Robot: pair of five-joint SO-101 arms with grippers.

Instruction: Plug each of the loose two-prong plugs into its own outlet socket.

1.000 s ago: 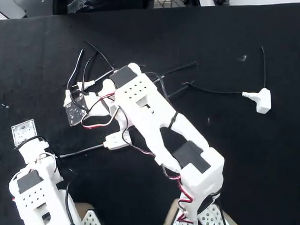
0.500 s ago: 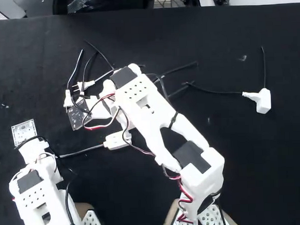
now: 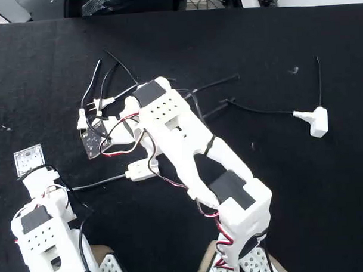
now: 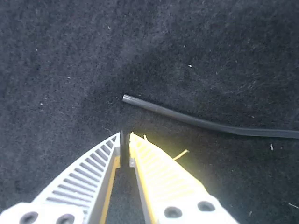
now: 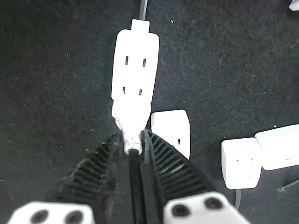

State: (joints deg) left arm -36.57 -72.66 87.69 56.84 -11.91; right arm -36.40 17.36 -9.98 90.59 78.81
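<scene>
My right claw (image 5: 132, 136) is clenched on the black cord of a white plug (image 5: 132, 145) that touches the white outlet strip's (image 5: 135, 70) end. My left claw (image 4: 124, 136) sits pinched closed just beside a black cable (image 4: 201, 123).

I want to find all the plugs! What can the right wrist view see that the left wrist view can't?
The right wrist view has the right gripper, its jaws shut on the black cord of a white plug that sits against the end of a white outlet strip, with two more white socket blocks beside it. The left wrist view has the left gripper, jaws together, and a loose black cable lying ahead of it. Both show the black table cover and ridged jaws.
</scene>
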